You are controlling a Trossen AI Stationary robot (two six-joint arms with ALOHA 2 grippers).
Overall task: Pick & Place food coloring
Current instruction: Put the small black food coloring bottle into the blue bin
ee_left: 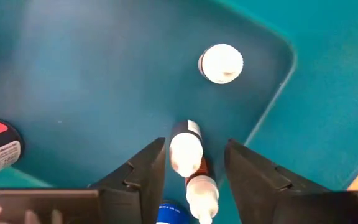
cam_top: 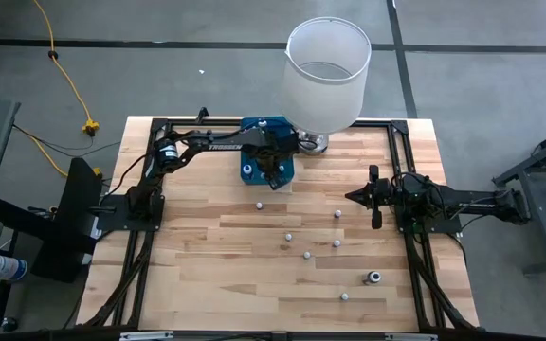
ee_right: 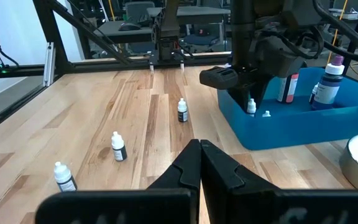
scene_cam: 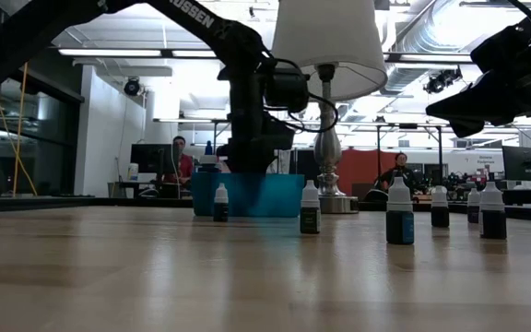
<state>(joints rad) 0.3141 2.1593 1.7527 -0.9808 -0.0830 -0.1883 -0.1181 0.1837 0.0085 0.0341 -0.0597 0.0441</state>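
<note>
Food coloring bottles [cam_top: 306,254] stand scattered over the table [cam_top: 207,284] in the high view, most of them well clear of the blue bin [cam_top: 265,163] at the far edge beside the lamp [cam_top: 326,71]; about eight remain outside it, one lying on its side, so the job looks well short of half done. The left gripper [cam_top: 270,169] hangs over the bin, while the right gripper [cam_top: 356,196] waits off to the bin's right.

From table level, six bottles line up in front of the bin, the nearest [scene_cam: 220,202] just before its wall, with the left arm reaching down into it.

Left wrist camera: the left gripper's fingers [ee_left: 143,174] stand apart inside the bin, a small bottle [ee_left: 186,148] between them and seemingly free of both pads, a second lying just beside it and a third capped bottle [ee_left: 220,63] upright farther in. A release, by the look of it.

Right wrist camera: the right gripper [ee_right: 199,163] is pressed together, empty, facing three loose bottles and the bin.
</note>
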